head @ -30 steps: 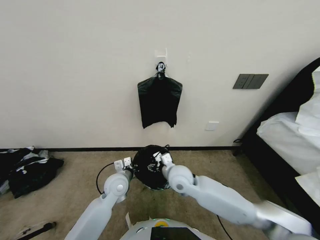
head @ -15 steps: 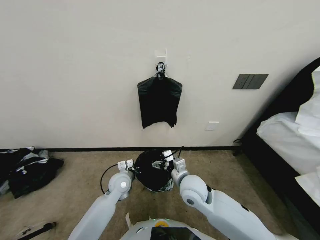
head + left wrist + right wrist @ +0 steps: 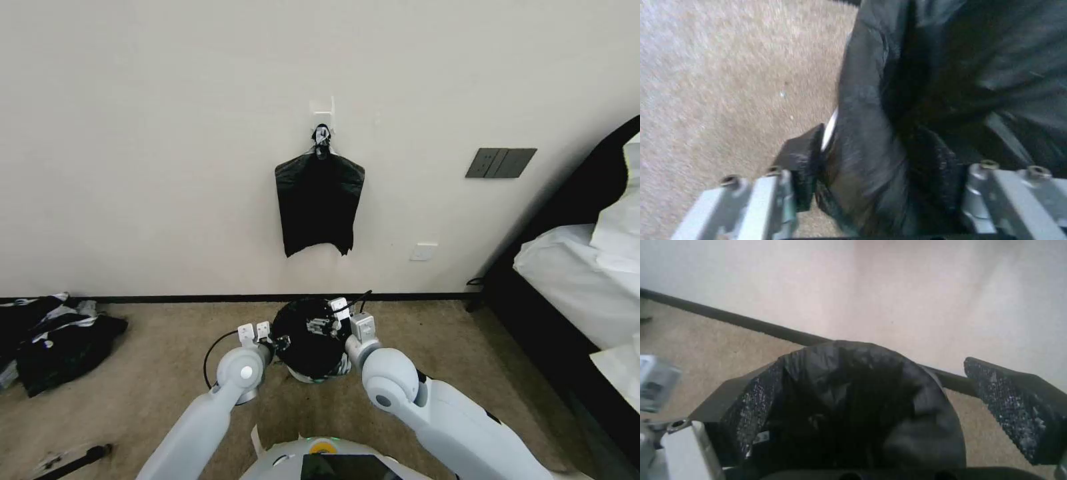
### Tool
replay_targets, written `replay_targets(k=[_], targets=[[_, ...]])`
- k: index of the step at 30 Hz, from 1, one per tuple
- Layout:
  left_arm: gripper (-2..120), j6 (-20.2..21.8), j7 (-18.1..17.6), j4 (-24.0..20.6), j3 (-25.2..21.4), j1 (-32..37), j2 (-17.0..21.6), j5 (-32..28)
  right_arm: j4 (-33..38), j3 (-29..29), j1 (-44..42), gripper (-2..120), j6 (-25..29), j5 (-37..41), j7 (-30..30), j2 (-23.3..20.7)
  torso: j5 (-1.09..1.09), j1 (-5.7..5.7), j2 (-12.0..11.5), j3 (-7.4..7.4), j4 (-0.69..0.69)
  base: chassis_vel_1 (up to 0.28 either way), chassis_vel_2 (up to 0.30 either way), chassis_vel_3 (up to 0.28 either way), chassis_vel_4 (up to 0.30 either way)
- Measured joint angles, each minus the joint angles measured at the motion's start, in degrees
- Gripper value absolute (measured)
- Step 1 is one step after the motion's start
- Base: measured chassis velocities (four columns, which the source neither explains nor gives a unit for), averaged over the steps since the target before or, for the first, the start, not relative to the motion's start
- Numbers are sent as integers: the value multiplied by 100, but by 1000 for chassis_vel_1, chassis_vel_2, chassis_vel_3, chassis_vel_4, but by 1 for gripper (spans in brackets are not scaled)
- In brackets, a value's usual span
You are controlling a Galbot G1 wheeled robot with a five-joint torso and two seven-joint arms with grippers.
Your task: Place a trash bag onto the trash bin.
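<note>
where the carpet meets the wall, directly ahead of the robot's base, stands the trash bin (image 3: 313, 375), its mouth and most of its side covered by the trash bag (image 3: 308, 333); a strip of the bin's white side shows low at the front.

item, trash bag: thin glossy black film, draped over the rim and sagging into the bin. judged very light, limp and slippery; likely to tear or slide off if pulled hard. best taken at the folded edge over the rim, film pinched against the plastic lip.

item, left gripper (image 3: 871, 176): at the bin's left side, pads astride the rim, one outside on the carpet side, one inside the bag. a sliver of white rim (image 3: 830, 128) shows beside the outer pad. jaws part-spread around film and rim; whether they actually clamp it cannot be told.

item, right gripper (image 3: 902, 410): above the bin's right half, near the wall; jaws wide apart, holding nothing, the bag's mouth seen between them.

other stock: bundle of black bags (image 3: 319, 203) hung on a wall hook; black-and-white cloth heap (image 3: 57, 337) on the floor far left; bed (image 3: 580, 280) at right.
</note>
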Motion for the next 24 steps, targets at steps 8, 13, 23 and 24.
replay_targets(k=[8,13,23,24], targets=[[88,205,164,-551,-317,259,250,300,89,250,-150,100,7,19,-88,13,0,0,0,0,1,0,0,0,0],[99,-294,937,-951,-495,574,300,1482,141,750,-597,100,324,-258,-457,70,0,0,0,0,1,0,0,0,0],[100,-2993,2721,-1059,-1540,2167,66,4843,63,2910,-2954,100,2814,-2600,-2184,1042,-1,-1,0,0,1,0,0,0,0],[100,-3301,2843,-1015,-1626,2278,12,5074,-3,3055,-3206,100,3134,-2956,-2346,1234,0,0,0,-1,-2,0,0,0,0]])
